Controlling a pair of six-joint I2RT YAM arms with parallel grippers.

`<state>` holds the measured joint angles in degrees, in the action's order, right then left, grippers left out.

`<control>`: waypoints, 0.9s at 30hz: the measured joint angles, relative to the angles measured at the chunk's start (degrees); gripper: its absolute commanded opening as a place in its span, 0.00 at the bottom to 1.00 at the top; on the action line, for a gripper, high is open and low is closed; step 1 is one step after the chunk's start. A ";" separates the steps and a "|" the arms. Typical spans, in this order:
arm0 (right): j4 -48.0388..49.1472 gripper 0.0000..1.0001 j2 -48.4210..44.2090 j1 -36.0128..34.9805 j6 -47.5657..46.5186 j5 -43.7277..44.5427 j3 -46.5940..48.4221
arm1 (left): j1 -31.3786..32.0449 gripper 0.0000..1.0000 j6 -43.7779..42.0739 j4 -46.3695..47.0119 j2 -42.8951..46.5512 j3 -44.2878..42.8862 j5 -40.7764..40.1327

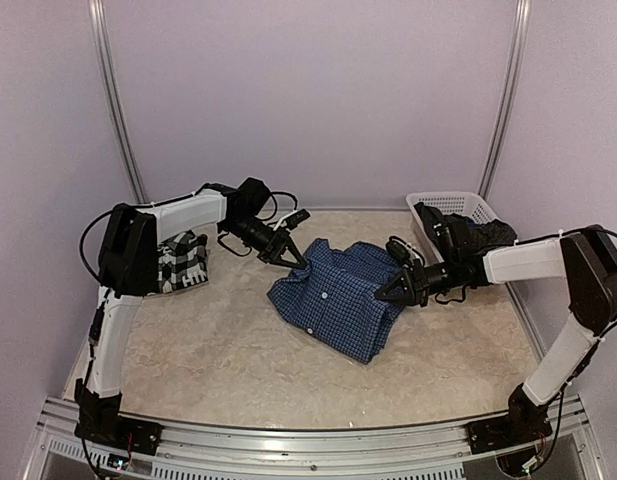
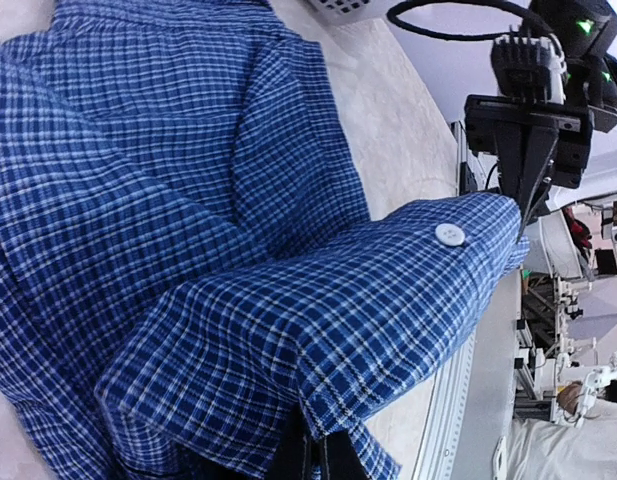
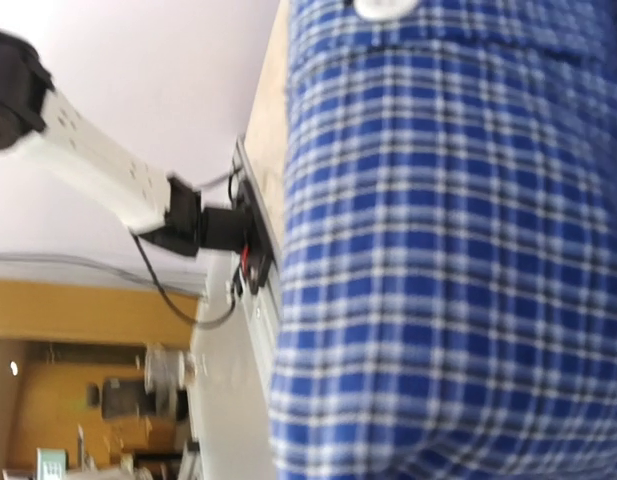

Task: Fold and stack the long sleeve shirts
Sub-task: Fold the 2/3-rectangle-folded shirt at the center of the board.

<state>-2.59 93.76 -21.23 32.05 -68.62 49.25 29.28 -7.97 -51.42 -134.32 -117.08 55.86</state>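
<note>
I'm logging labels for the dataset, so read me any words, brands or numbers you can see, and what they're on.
On the plaid shirt: can't tell if there's any text; it would be too small to read.
On the blue shirt: no text.
On the basket: nothing legible.
Elsewhere: no readable sign or number.

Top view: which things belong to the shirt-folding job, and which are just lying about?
Job:
- blue shirt, mid-table, pinched by left gripper and right gripper
- plaid shirt, far left

Lying about:
- white basket, far right
- dark cloth in it, kind unclear
</note>
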 measured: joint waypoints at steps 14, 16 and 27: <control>6.62 0.00 3.85 6.54 3.34 -0.37 0.42 | -0.98 0.12 22.21 25.79 -2.67 3.61 3.72; 5.44 0.00 5.01 7.06 1.97 0.39 1.29 | -0.98 0.23 25.99 31.32 -2.67 5.62 3.39; -4.00 0.00 7.72 8.20 -6.78 9.84 7.43 | -1.64 0.63 35.58 52.11 0.85 11.02 -10.03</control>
<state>-6.59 101.47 -13.04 25.28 -58.78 56.69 27.64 27.62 0.69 -133.47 -106.06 45.82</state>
